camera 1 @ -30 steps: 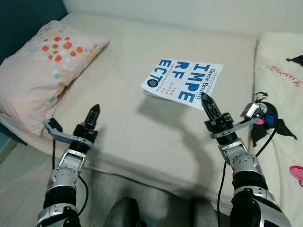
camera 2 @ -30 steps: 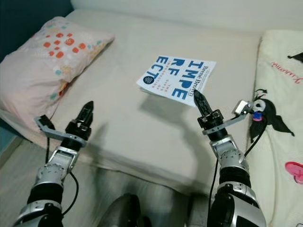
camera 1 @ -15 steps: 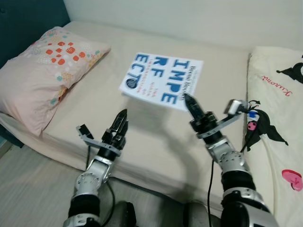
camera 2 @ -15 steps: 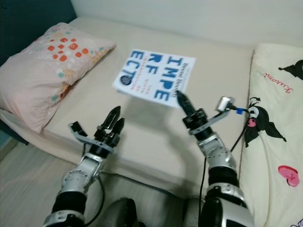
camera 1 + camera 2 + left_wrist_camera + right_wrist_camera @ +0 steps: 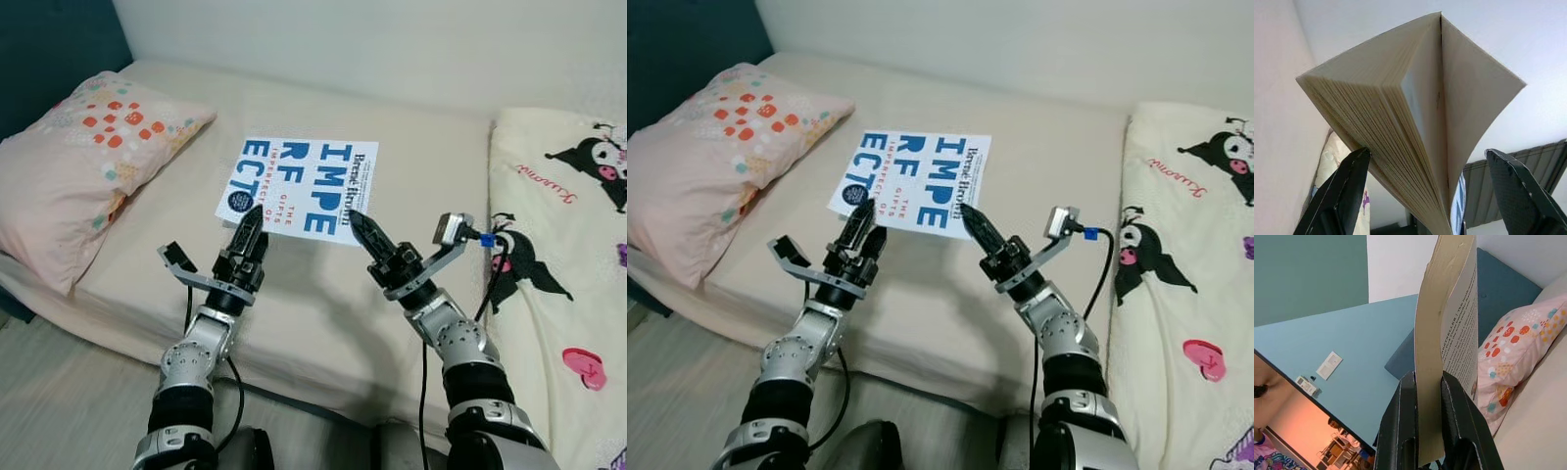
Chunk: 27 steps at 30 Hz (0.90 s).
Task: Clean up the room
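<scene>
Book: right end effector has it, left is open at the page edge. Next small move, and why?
Probably close the left end effector on the book. Its fingers straddle the fanned pages without gripping, while the right end effector pinches the cover and a thick stack of pages, so the pages sag open above the bed. A second grip would steady it before carrying.

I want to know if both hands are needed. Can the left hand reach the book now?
Probably yes. The left hand is open at the near edge of the book, pages between its fingers, nothing between. The right hand grips the cover.
</scene>
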### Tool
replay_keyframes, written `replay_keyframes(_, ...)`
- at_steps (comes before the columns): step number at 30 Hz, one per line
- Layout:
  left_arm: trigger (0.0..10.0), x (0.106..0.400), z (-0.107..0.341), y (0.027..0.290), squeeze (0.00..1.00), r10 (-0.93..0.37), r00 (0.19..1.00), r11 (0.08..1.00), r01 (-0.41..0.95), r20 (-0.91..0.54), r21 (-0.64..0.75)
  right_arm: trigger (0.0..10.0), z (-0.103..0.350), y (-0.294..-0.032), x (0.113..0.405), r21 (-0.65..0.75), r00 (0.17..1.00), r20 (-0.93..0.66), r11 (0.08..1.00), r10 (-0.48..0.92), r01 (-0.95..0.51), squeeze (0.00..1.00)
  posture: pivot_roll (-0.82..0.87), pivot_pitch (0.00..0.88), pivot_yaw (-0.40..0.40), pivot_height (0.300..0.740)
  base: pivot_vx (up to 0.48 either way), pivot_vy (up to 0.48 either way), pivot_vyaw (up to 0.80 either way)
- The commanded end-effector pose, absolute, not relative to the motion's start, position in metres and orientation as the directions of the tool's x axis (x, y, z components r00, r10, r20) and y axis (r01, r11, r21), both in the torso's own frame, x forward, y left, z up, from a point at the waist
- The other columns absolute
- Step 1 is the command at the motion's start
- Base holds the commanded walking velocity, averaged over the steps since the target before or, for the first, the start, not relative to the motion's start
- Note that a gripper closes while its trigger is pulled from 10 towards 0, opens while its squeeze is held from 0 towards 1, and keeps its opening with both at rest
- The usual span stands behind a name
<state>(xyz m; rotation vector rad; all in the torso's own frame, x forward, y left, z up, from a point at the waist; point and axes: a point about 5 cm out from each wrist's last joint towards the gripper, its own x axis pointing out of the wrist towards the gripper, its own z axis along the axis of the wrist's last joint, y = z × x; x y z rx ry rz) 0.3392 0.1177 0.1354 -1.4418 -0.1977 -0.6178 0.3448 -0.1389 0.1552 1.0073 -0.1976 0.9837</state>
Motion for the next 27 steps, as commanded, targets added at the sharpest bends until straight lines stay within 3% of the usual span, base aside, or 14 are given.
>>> replay_keyframes(1,7.4,0.342,0.134,0.114,0.00,-0.266,0.844,0.021,0.488,0.466,-0.872,0.0,0.157,-0.138,0.342,0.607,0.561,0.559,0.159,0.611,-0.779,0.00,-0.03,0.122,0.017,0.605,0.000,0.000,0.00)
replay_keyframes(3,7.4,0.342,0.134,0.114,0.00,-0.266,0.844,0.021,0.488,0.466,-0.872,0.0,0.157,-0.138,0.342,0.607,0.561,0.559,0.159,0.611,-0.779,0.00,-0.03,0.122,0.017,0.605,0.000,0.000,0.00)
replay_keyframes(4,5.6,0.343,0.134,0.113,0.00,-0.265,0.847,0.030,0.485,0.461,-0.874,0.0,0.157,-0.138,0.342,0.607,0.559,0.559,0.158,0.612,-0.779,0.00,-0.03,0.122,0.017,0.605,0.000,0.000,0.00)
replay_keyframes(5,5.6,0.343,0.134,0.113,0.00,-0.265,0.847,0.030,0.485,0.461,-0.874,0.0,0.157,-0.138,0.342,0.607,0.559,0.559,0.158,0.612,-0.779,0.00,-0.03,0.122,0.017,0.605,0.000,0.000,0.00)
replay_keyframes(6,0.0,0.343,0.133,0.112,0.00,-0.262,0.851,0.042,0.481,0.455,-0.876,0.0,0.157,-0.138,0.342,0.608,0.560,0.556,0.159,0.615,-0.778,0.00,-0.03,0.123,0.016,0.605,0.000,0.000,0.00)
replay_keyframes(22,0.0,0.348,0.135,0.119,0.00,-0.224,0.866,0.113,0.478,0.446,-0.871,0.0,0.154,-0.139,0.341,0.620,0.579,0.532,0.182,0.617,-0.763,0.00,-0.04,0.123,0.011,0.605,0.000,0.000,0.00)
replay_keyframes(25,0.0,0.348,0.139,0.116,0.00,-0.280,0.843,0.178,0.517,0.460,-0.837,0.0,0.148,-0.139,0.346,0.650,0.634,0.472,0.245,0.613,-0.720,0.00,-0.04,0.124,0.010,0.605,0.000,0.000,0.00)
replay_keyframes(26,0.0,0.347,0.140,0.115,0.00,-0.305,0.828,0.199,0.538,0.470,-0.819,10.0,0.144,-0.139,0.347,0.656,0.656,0.435,0.282,0.616,-0.700,0.00,-0.04,0.124,0.010,0.605,0.000,0.000,0.00)
replay_keyframes(27,0.0,0.347,0.143,0.115,0.00,-0.325,0.816,0.219,0.557,0.479,-0.801,10.0,0.141,-0.139,0.348,0.663,0.673,0.409,0.306,0.616,-0.683,0.00,-0.04,0.124,0.009,0.605,0.000,0.000,0.00)
